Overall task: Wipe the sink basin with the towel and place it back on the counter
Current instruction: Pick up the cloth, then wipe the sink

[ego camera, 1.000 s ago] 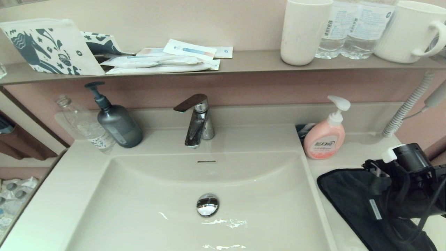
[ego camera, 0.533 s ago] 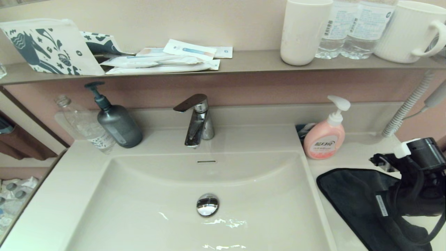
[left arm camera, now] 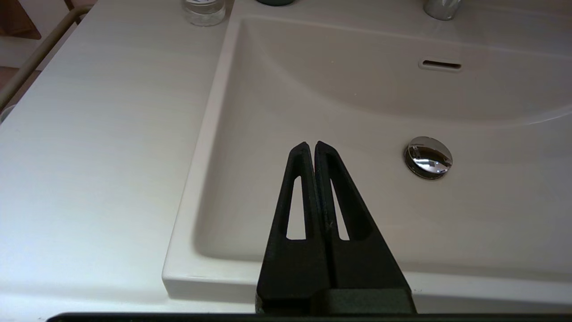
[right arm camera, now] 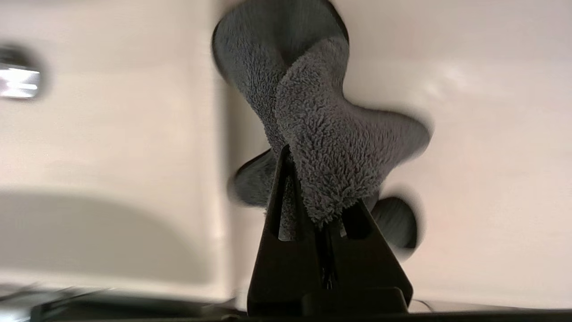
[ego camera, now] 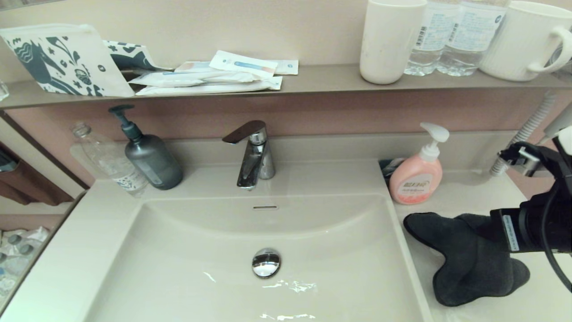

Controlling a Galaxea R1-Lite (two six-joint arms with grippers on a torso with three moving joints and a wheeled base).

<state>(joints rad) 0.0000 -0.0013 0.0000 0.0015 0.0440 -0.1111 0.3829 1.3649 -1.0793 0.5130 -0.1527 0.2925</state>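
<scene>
Head view: right tool (ego camera: pixel 496 230) pinches the towel (ego camera: pixel 469 259), bunched above the desk (ego camera: pixel 469 197) right of the sink basin (ego camera: pixel 201 250). Lift it w/ a firm grip, then go left. Left tool (left arm camera: pixel 311 145) is closed, near basin's left edge.

Open basin in the middle, clutter along the back and on the right wing

The sink basin (ego camera: pixel 187 268) lies bare apart from the drain plug (ego camera: pixel 266 262), with open room above it; the faucet (ego camera: pixel 253 154) overhangs only its rear edge. On the counter (ego camera: pixel 67 268), the left wing is open toward the front, with a grey pump bottle (ego camera: pixel 149 156) and a clear bottle (ego camera: pixel 109 161) standing at its back. On the right wing the bunched towel (ego camera: pixel 469 259), pinched in the right gripper (right arm camera: pixel 313 188), hangs over the front, the pink soap dispenser (ego camera: pixel 418 174) stands just behind it, and a coiled hose (ego camera: pixel 520 141) rises at the far corner. The shelf (ego camera: pixel 313 78) caps the room above the back ledge. The left gripper (left arm camera: pixel 311 145), fingers together, hangs over the basin's near-left part.
</scene>
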